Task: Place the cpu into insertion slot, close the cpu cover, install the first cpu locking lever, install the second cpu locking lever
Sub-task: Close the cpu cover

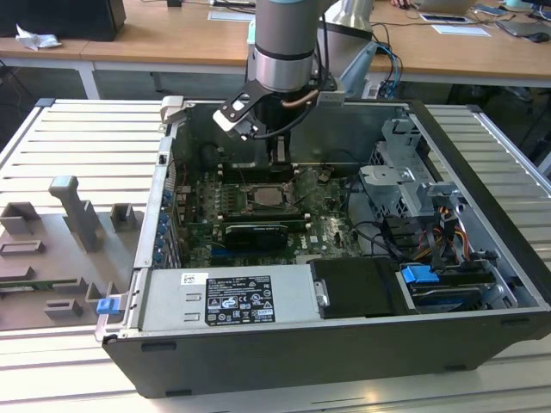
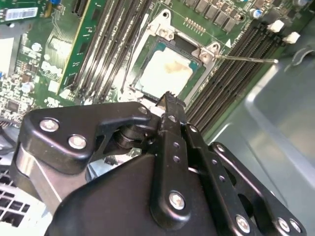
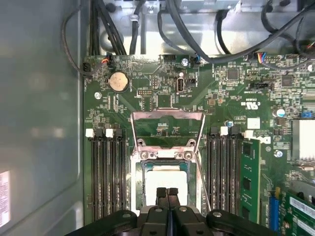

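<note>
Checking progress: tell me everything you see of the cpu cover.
The cpu cover is a thin silvery metal frame with a large window; green board shows through it. It stands swung open, hinged at one edge of the insertion slot, between the memory slots. Nothing touches it; the gripper is over the cpu.

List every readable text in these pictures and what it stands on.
Power supply label: print too small to read.
Motherboard markings in the first wrist view: too small to read.
Barcode sticker in the second wrist view: blurred.
Nothing can be quoted.
</note>
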### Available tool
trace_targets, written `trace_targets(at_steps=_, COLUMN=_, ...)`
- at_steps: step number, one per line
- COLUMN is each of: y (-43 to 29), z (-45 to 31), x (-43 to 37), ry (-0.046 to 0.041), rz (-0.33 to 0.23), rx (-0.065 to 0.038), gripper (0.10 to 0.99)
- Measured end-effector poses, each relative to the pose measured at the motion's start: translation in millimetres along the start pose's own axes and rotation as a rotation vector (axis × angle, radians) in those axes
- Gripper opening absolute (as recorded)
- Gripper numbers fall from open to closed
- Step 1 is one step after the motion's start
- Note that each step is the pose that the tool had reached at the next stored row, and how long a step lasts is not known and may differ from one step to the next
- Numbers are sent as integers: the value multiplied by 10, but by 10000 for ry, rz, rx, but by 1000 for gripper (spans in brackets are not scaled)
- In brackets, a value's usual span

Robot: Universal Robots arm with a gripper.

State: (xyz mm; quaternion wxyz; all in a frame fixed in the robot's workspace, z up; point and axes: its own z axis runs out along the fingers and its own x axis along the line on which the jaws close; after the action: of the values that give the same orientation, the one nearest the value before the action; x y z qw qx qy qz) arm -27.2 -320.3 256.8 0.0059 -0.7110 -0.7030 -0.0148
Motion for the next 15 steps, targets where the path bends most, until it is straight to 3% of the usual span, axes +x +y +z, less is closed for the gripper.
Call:
trace_targets(at_steps=1, y=0, z=-35, x=1, ry=1, rz=0, rx=0, gripper=106)
trace_targets(at_steps=6, y=6, z=-41, x=1, ry=1, rz=-4, rx=-1, gripper=106)
trace_targets(at_steps=11, y=100, z=-39, x=2, ry=1, rz=-1, rx=-1, gripper=106)
trace_targets(at_steps=15, y=106, z=-73, x=3, ry=1, rz=0, rx=-1, gripper=106)
